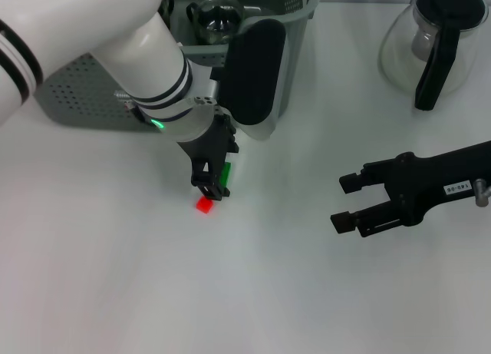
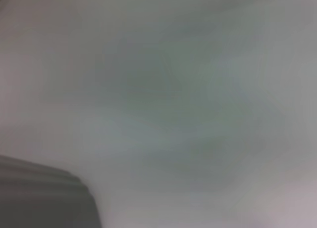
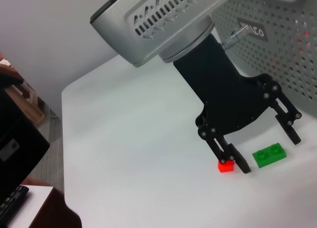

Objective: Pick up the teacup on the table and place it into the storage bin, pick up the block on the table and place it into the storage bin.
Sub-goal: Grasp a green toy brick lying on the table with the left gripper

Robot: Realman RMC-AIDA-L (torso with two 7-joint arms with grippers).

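Two small blocks are sitting on the white table [image 1: 115,277] under the left gripper [image 3: 260,154]: a green block [image 3: 269,155] lying between its spread fingers and a red block [image 3: 226,166] touching the outside of the nearer fingertip [image 3: 241,163]. The left gripper is hanging low over the pair with its jaws apart, nothing clamped, and from the right wrist view the green one looks the better lined up for a pinch. It is looking like a studded plastic brick: light, stiff and smooth-sided, so I am judging it wants a squeeze across its two long flat faces, low down, with the fingertips nearly on the table. The red neighbour is sitting so close that a finger coming down could nudge it away or land on it, which is the thing to watch. The storage bin [image 1: 84,100] is standing just behind, near enough for a short carry, and a glass teacup [image 1: 217,18] is already resting inside it. The right gripper [image 1: 347,203] is waiting well off to the side with its jaws apart and empty, below the glass carafe [image 1: 433,43].
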